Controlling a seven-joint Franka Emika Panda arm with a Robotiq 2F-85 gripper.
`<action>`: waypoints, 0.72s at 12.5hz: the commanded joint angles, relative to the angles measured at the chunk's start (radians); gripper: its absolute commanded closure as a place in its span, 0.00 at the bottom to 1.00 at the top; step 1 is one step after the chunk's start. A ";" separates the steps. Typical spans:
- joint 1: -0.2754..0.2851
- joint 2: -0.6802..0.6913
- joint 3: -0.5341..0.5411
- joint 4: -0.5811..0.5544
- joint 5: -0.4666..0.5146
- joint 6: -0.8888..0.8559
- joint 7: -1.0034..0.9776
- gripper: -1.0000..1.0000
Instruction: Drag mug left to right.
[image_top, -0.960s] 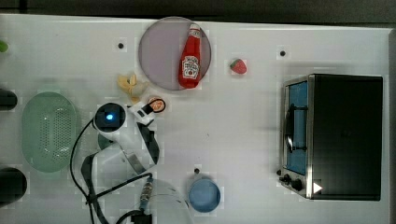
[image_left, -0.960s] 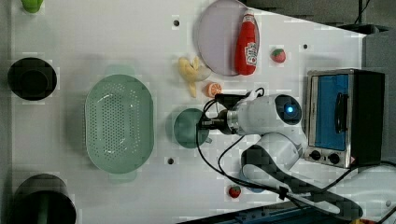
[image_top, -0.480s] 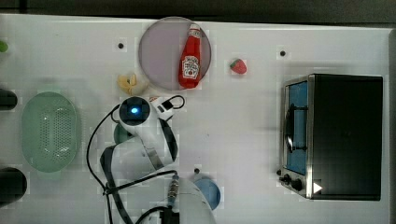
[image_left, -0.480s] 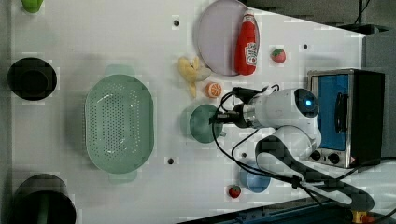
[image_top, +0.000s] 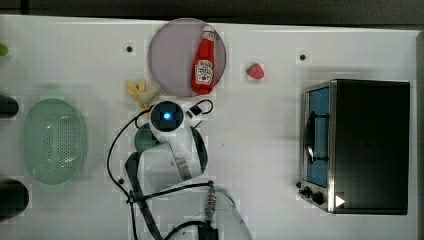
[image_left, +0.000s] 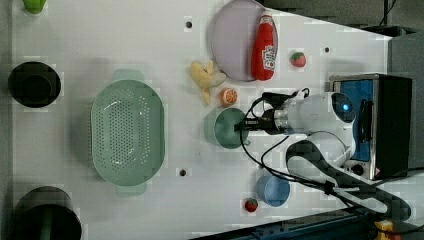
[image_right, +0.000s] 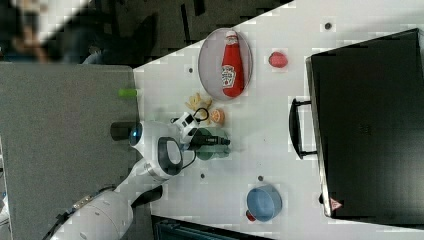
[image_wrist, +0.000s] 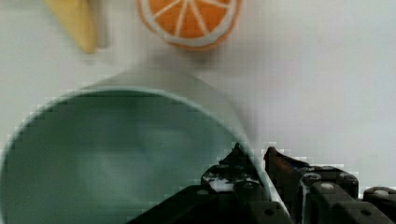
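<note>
While the mug stands upright, the jaws pinch its rim.

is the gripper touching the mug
Touching: the wrist view shows the gripper pinching the mug rim, one finger inside, one outside.
</note>
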 joint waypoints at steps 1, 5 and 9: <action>-0.067 -0.023 -0.015 0.007 0.000 -0.004 -0.105 0.82; -0.142 -0.024 -0.022 0.007 0.000 -0.008 -0.206 0.82; -0.211 -0.025 -0.036 0.009 0.000 -0.011 -0.339 0.82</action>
